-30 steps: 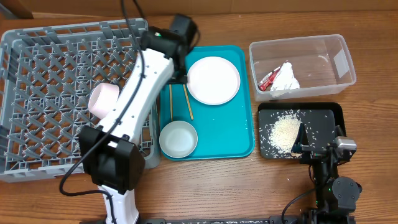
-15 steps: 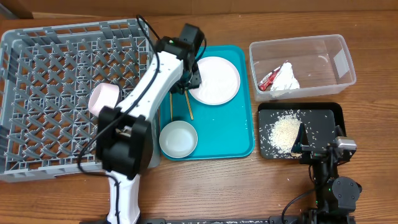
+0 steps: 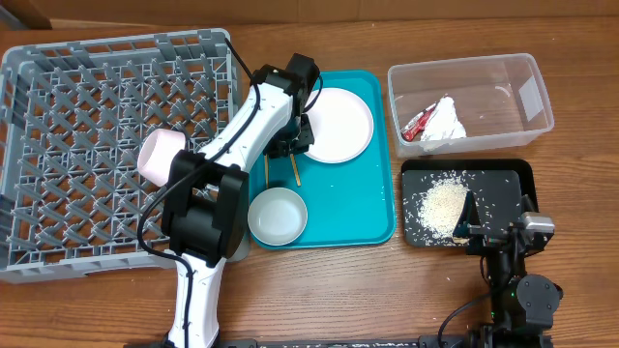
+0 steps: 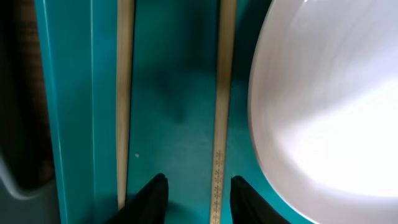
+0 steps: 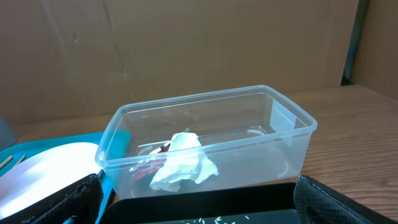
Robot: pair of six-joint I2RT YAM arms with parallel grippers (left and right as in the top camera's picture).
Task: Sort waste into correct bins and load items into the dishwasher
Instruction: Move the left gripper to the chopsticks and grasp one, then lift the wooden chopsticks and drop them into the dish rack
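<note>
My left gripper (image 3: pixel 293 143) is open, low over the pair of wooden chopsticks (image 3: pixel 293 166) on the teal tray. In the left wrist view one chopstick (image 4: pixel 222 93) lies between my fingertips (image 4: pixel 198 196) and the other chopstick (image 4: pixel 124 93) lies just outside the left finger. The white plate (image 3: pixel 334 124) sits just to the right and also shows in the left wrist view (image 4: pixel 329 106). A white bowl (image 3: pixel 278 215) sits at the tray's front. A pale cup (image 3: pixel 160 155) lies in the grey dish rack (image 3: pixel 77 116). My right gripper (image 3: pixel 498 217) is open and empty over the black tray (image 3: pixel 503 184).
The clear tub (image 3: pixel 503 92) holds the red wrapper (image 3: pixel 418 124) and white tissue (image 3: pixel 445 118); both show in the right wrist view (image 5: pixel 183 162). Rice (image 3: pixel 443 205) lies heaped in the black tray. The teal tray (image 3: pixel 358 203) lies between rack and bins.
My left arm has lowered its gripper onto the chopsticks. The right arm has not moved.
</note>
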